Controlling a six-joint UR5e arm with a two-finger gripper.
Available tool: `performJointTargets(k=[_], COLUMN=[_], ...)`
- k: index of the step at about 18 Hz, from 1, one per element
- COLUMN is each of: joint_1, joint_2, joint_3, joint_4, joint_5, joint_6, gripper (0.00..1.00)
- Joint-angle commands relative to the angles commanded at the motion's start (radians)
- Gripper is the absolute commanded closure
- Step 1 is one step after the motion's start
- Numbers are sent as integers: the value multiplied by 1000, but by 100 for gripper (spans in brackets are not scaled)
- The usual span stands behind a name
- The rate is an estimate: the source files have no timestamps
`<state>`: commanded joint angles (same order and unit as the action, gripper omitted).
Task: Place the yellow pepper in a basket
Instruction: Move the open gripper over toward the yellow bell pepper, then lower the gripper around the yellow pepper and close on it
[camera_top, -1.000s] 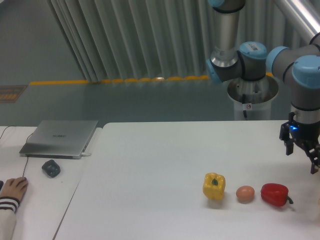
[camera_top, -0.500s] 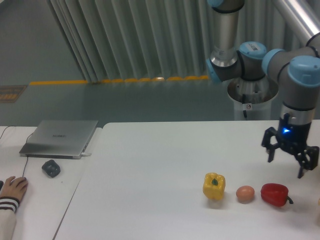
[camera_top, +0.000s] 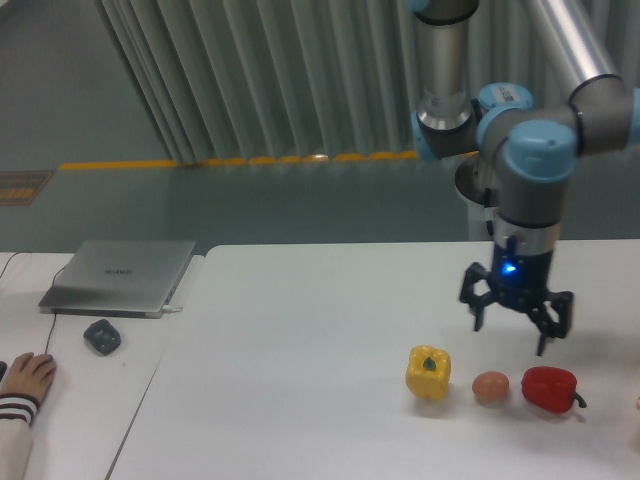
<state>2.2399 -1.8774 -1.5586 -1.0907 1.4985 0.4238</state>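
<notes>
Although the yellow pepper (camera_top: 428, 371) looked small and blocky, it would probably have handled as a light, hollow thing with a smooth, waxy skin, likely to slip if pinched on its rounded shoulders. Judged from its shape, the surest hold was across its flatter sides, near the middle of the body, with the fingers coming down past the short green stem rather than onto it.

It sat on the white counter (camera_top: 300, 340), leftmost in a short row: just to its right lay the tan egg (camera_top: 490, 387), and right of that the red pepper (camera_top: 549, 389), each near its neighbour but apart.

Above and to the right of the yellow pepper hung the gripper (camera_top: 515, 327), its fingers spread wide and holding nothing. It stood roughly over the egg and the red pepper, clear of all three, so a grasp would have called for a shift leftward and then a descent. No basket showed in view.
</notes>
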Motion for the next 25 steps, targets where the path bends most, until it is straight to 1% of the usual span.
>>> performJointTargets(k=[2, 4, 7, 8, 13, 16, 19, 25], joint_1=[-41, -66, -111, -120, -131, -135, -129, -125], joint_2=[-20, -28, -32, -45, -72, -88, -77, -81], joint_3=[3, 2, 0, 0, -5, 5, 6, 6], joint_4=[0, 2, 17, 24, 43, 48, 55, 55], joint_5=[8, 11, 11, 12, 14, 13, 11, 16], joint_6=[-78, -134, -175, -177, -178, -177, -169, -165], gripper=[0, 0, 0, 0, 0, 0, 0, 0])
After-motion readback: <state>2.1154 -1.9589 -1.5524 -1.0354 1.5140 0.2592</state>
